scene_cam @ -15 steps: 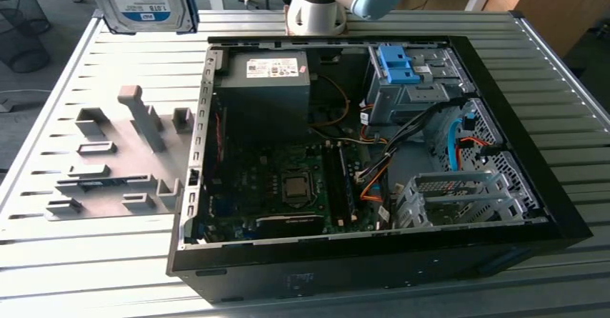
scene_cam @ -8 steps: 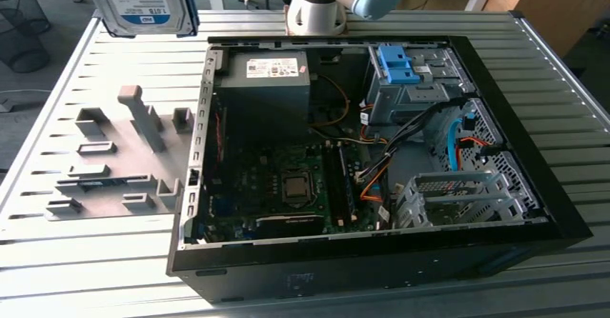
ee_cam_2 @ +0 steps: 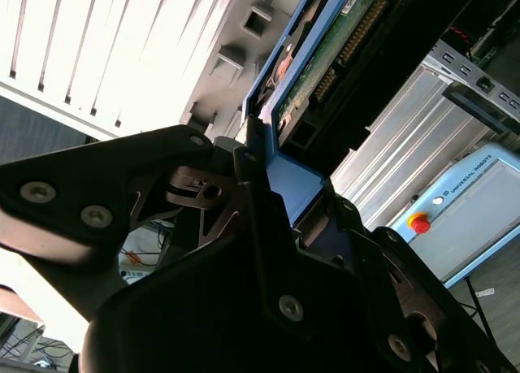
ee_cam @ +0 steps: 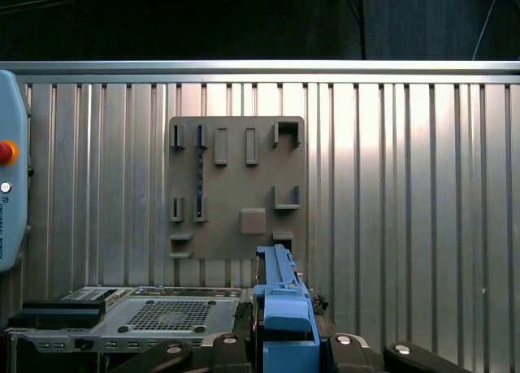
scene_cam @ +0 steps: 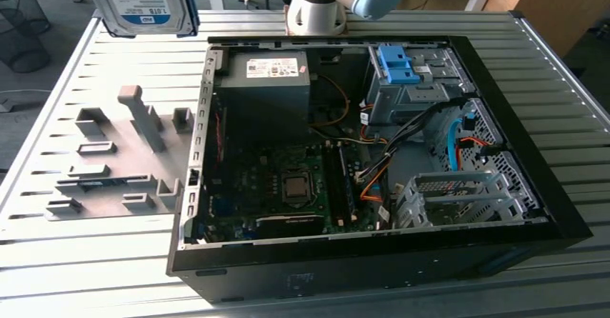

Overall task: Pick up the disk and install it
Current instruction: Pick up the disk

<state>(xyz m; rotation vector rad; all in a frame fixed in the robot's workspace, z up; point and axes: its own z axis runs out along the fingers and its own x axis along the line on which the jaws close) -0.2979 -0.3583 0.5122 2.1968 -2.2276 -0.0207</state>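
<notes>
The disk (scene_cam: pixel 143 3) hangs in the air above the table's far corner at the exterior view's left, label facing the camera, blue rails along its sides. In the second wrist view my gripper (ee_cam_2: pixel 296 190) is shut on the disk (ee_cam_2: pixel 325 56), black fingers (ee_cam_2: pixel 253 186) pressed on its blue rail, and the green circuit-board underside shows. In the first wrist view the blue rail of the disk (ee_cam: pixel 283 300) stands between the gripper (ee_cam: pixel 284 349) fingers.
An open computer case (scene_cam: pixel 381 268) lies on the slatted metal table (scene_cam: pixel 572 89), with a drive cage and blue bracket (scene_cam: pixel 401 64) at its far right and a dark grey box (scene_cam: pixel 267 89) beside it. A grey fixture plate (scene_cam: pixel 114 161) lies left of the case.
</notes>
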